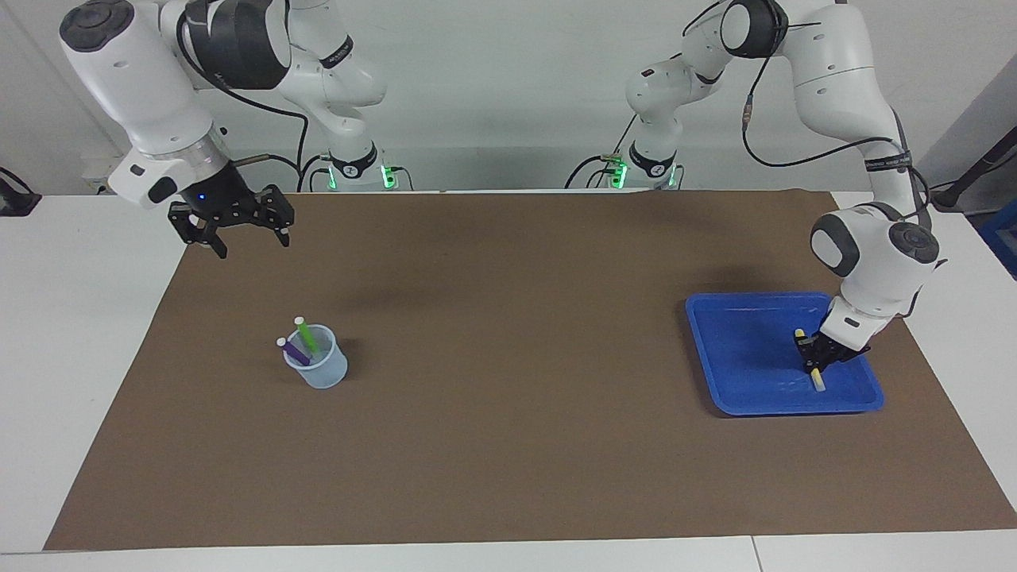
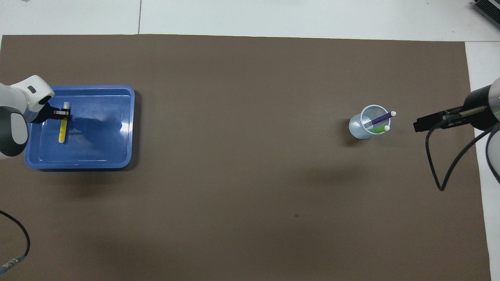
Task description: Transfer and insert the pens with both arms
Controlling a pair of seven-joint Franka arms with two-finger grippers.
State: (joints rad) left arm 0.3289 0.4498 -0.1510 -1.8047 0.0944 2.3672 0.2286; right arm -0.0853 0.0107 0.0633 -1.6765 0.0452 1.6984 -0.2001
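Left end effector (image 1: 812, 361) clamps the yellow pen (image 2: 62, 130) down in the blue tray (image 1: 739, 357), right end effector (image 1: 238, 230) waits spread wide, green pen (image 1: 305, 334) and purple pen (image 1: 292, 350) standing in the cup (image 1: 322, 373).

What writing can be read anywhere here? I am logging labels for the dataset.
None can be read.
Dark bands on the left arm and right arm: pale lettering, too small to read.
Yellow pen, blue tray, cup: no visible text.

left arm (image 2: 13, 117) cut by overhead edge, yellow pen (image 1: 815, 380) perhaps half hidden
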